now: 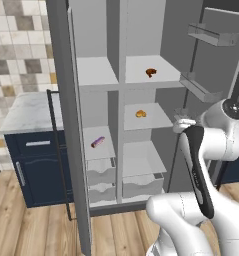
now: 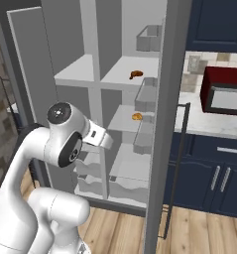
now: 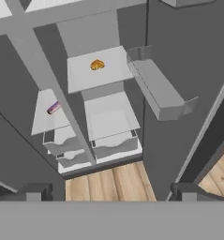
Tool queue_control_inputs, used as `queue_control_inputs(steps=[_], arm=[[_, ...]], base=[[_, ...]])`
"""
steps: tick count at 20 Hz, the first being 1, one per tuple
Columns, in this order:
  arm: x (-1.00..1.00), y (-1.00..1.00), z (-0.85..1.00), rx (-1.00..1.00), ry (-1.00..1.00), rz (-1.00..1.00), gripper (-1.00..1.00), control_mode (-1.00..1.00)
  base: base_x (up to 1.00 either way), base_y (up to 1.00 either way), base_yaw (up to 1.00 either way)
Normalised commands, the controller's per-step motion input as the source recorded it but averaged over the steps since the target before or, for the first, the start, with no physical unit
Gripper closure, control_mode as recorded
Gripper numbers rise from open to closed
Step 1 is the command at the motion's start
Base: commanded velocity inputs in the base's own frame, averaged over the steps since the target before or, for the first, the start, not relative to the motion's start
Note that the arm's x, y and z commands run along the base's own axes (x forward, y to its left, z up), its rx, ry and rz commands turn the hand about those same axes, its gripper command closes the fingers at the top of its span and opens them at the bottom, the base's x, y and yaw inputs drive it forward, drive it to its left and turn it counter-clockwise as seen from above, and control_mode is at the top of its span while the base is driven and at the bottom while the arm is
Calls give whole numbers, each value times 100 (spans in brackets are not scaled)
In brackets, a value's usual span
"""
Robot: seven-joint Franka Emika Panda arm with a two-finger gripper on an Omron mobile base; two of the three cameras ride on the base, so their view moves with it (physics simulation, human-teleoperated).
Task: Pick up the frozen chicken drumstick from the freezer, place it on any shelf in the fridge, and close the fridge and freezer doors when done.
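With the drumstick (image 1: 151,72) on the fridge's top shelf (image 1: 167,79), my hand (image 3: 111,190) hangs open; closing both doors is next.

One tall grey side-by-side unit with two open doors: a narrower door (image 1: 66,125) and a wider door (image 1: 211,75). Three food items sit on white shelves: one reddish-brown drumstick (image 1: 151,72), one orange-yellow lump (image 1: 140,113) and one pink-purple bar (image 1: 97,142). Three clear bins (image 1: 211,35) show on the wider door in the left base view. One white robot arm (image 1: 201,150).
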Motion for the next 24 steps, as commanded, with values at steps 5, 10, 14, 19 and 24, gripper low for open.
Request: queue_control_inputs(steps=[5,10,14,19,24], arm=[[-9,-100,32,16,-4,-14,-100,-100],[-50,-100,0,20,-16,-10,-100,-100],[-65,-94,0,25,-20,-16,-100,-100],[-3,-70,-14,20,-6,-16,-100,-100],[38,-70,-34,23,-1,-7,-100,-100]], base=[[0,0,0],[0,0,0],[0,0,0],[0,0,0],[0,0,0]])
